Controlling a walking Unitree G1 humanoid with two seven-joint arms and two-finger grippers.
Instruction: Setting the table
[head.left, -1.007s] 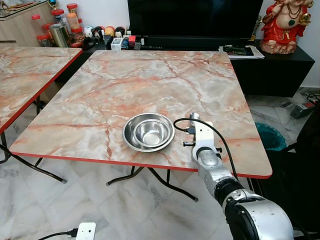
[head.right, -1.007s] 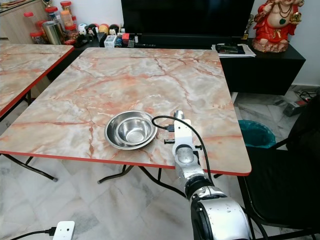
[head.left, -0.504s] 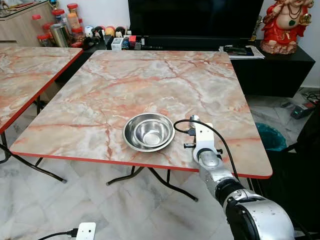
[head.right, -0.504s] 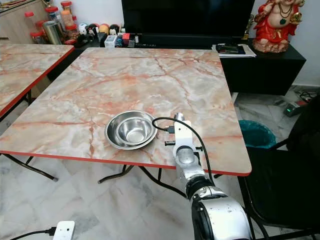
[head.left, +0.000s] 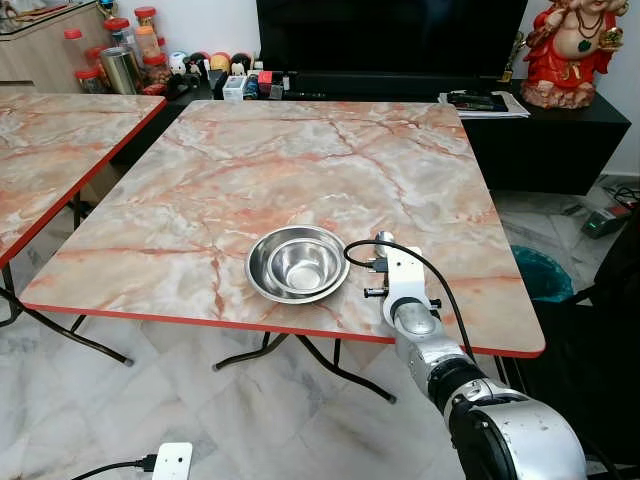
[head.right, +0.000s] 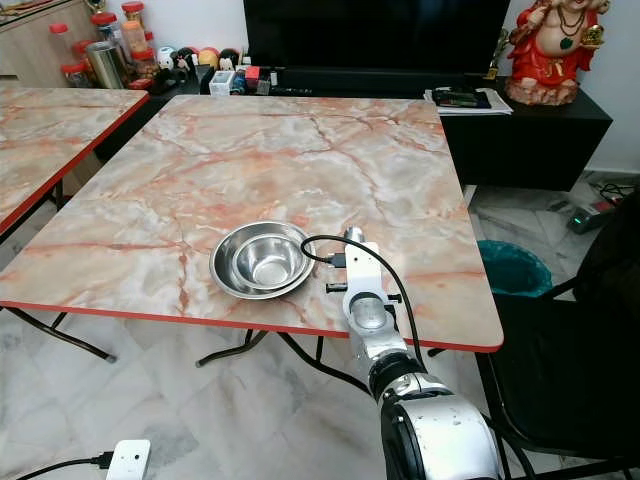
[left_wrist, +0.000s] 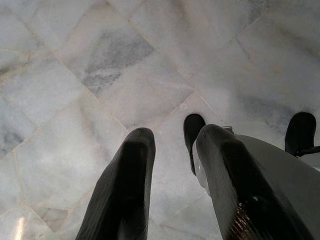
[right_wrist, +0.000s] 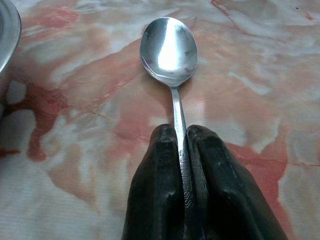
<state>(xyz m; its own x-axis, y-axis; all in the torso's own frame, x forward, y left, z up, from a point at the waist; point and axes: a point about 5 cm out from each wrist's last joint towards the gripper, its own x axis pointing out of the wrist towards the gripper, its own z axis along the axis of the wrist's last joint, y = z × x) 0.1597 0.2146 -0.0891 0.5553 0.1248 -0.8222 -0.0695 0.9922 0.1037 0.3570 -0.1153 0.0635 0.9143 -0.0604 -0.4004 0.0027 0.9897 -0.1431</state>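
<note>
R pincer (right_wrist: 182, 150) is clamped tight on the handle of a steel spoon (right_wrist: 170, 50), fingers (right_wrist: 155, 190) pressed to either side w/ no gap. The handle runs up between them; lettering stamped on it is visible. Spoon bowl faces up, sticking out past the fingertips, low over the marble-pattern counter (head.left: 300, 170). Whether the bowl actually touches the surface: can't tell.

From the head views, the R arm reaches in over the counter's near edge, wrist w/ white housing and a black cable looped above it. Spoon tip (head.left: 383, 239) shows just beyond the wrist, just beside the R side of a steel bowl (head.left: 297, 263), apart from its rim. Steel bowl sits upright near the counter's front edge, approx. centre, looks like two nested together.

L pincer (left_wrist: 172, 150) hangs over pale marble floor tiles (left_wrist: 100, 75), fingers a little apart, nothing between them.

A 2nd matching counter (head.left: 60, 140) stands to the L. Behind: a dark TV unit w/ jars (head.left: 120, 45) and small items, a red figurine (head.left: 575, 50) at far R. A teal bin (head.left: 540, 272) sits on the floor R of the counter.
</note>
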